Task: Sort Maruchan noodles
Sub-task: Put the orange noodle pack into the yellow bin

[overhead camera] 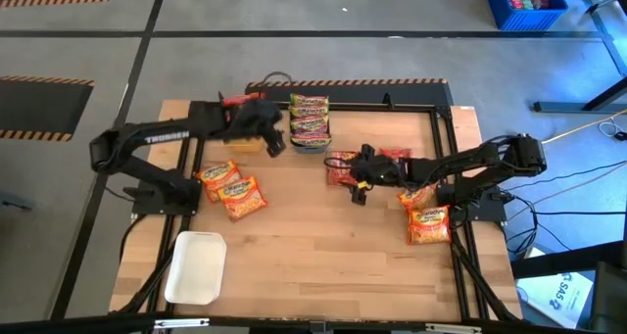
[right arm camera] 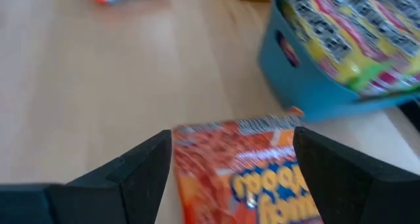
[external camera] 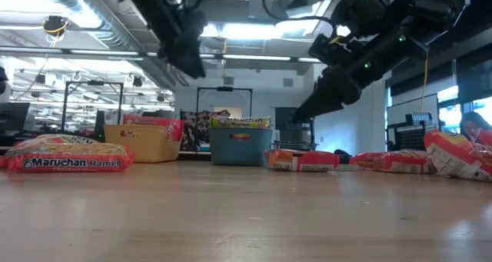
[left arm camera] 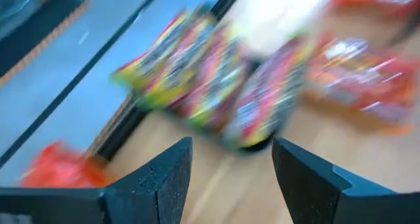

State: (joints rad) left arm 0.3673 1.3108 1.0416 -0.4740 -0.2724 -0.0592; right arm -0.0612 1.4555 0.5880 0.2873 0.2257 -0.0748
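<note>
- At the lower left of the high view a white tray (overhead camera: pixel 195 267) lies on the wooden desk (overhead camera: pixel 313 265). It is plain, smooth and has rounded corners, and nothing is in it.
- Behind it, at centre left, two orange packets (overhead camera: pixel 233 187) of Maruchan noodles lie flat. They are thin, crinkly plastic rectangles with yellow and red print.
- The left claw (overhead camera: pixel 273 140) hangs above the desk near the upper centre, just beside a yellow tray (overhead camera: pixel 245 143) and a blue-grey tray (right arm camera: pixel 295 73). Its fingers are spread and hold nothing.
- The blue-grey tray has stiff, smooth walls and holds a stack of green-edged packets (overhead camera: pixel 309 119).
- In the middle, a red packet (right arm camera: pixel 246 165) lies flat on the desk. The right claw (overhead camera: pixel 359 185) is above it, fingers spread wide on both sides of it, not touching it as far as I can tell.
- At the right, more orange packets (overhead camera: pixel 427 219) lie near the base of the right arm.
- Risk, in my judgement: the film is slippery and flat, so the fingers may slide over the red packet or pinch only a corner, and it may fall during transport.
- Another risk: the packets at the right overlap, so lifting one may drag its neighbour along.
- The stack in the blue-grey tray is high, so a new packet may slide off it.
</note>
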